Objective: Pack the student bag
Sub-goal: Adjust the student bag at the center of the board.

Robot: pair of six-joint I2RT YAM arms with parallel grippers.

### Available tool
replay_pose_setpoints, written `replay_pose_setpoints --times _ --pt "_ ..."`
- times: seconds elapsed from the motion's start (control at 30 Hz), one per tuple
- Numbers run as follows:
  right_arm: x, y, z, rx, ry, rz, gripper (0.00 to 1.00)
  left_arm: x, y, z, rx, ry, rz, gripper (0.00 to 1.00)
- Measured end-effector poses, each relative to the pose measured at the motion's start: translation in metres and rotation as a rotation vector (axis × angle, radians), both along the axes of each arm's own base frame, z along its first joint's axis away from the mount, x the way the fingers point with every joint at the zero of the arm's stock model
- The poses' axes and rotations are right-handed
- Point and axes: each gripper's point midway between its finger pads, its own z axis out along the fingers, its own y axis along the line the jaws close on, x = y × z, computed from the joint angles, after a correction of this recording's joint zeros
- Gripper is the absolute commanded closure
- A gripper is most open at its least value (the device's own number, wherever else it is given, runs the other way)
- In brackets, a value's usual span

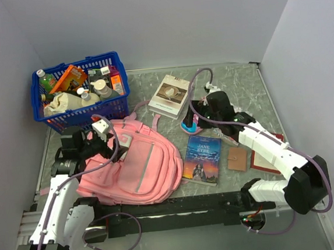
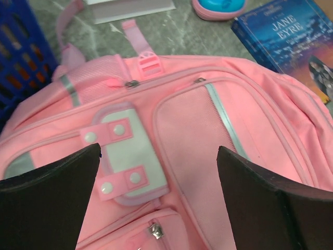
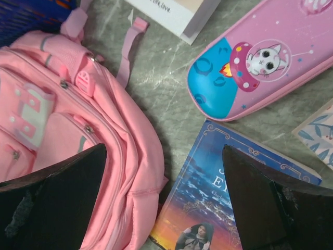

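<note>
Concerns the student bag (image 1: 138, 165), lying flat on the table, front pockets up, zips apparently closed. Judged to be at the opening step, with nothing packed yet. Has the left gripper (image 2: 158, 156) poised over its front pocket, jaws spread wide and empty. Has the right gripper (image 3: 164, 151) just off its right edge, equally wide and empty, above the Jane Eyre book (image 1: 203, 160) and near the pencil case (image 3: 260, 57). Leaves a blue basket (image 1: 79, 91) just behind it. Calls next for pinching a zip pull and drawing the main compartment open while steadying the soft fabric.
</note>
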Motion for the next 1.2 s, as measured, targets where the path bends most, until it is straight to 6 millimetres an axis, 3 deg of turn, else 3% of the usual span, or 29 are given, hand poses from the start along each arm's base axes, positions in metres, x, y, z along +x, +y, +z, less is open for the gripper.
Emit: replay_pose_setpoints --times 0.13,0.23,0.37,0.47,0.63,0.83,0.97,1.0,1.1,1.13,1.2 --pt "-0.006 0.019 -0.019 -0.038 0.027 0.06 0.0 -0.004 -0.016 -0.009 0.008 0.026 -0.063 0.02" --pt "-0.017 0.052 -0.043 -0.112 0.063 0.172 0.01 -0.009 -0.024 -0.02 0.018 0.045 -0.091 0.02" --pt "-0.037 0.087 -0.065 -0.149 0.092 0.321 0.09 -0.013 -0.024 -0.033 0.035 0.064 -0.088 0.0" --pt "-0.046 0.102 -0.068 -0.127 0.096 0.395 0.17 -0.013 -0.022 -0.037 0.041 0.067 -0.077 0.04" --pt "-0.051 0.115 -0.067 -0.063 0.077 0.457 0.23 -0.011 -0.023 -0.033 0.039 0.043 -0.077 0.03" --pt "-0.077 0.108 -0.103 -0.048 0.159 0.502 0.26 -0.009 -0.027 -0.032 0.038 0.032 -0.09 0.04" --pt "-0.08 0.112 -0.115 -0.03 0.185 0.518 0.32 -0.01 -0.028 -0.033 0.04 0.033 -0.092 0.04" --pt "-0.08 0.113 -0.116 -0.026 0.186 0.522 0.35 -0.01 -0.028 -0.033 0.041 0.032 -0.093 0.03" --pt "-0.08 0.117 -0.122 -0.016 0.197 0.534 0.59 -0.009 -0.027 -0.033 0.047 0.03 -0.088 0.04" --pt "-0.08 0.118 -0.122 -0.01 0.196 0.537 0.75 -0.009 -0.027 -0.034 0.048 0.03 -0.086 0.04" --pt "-0.079 0.123 -0.121 0.012 0.193 0.544 0.97 -0.008 -0.026 -0.034 0.052 0.028 -0.082 0.04"
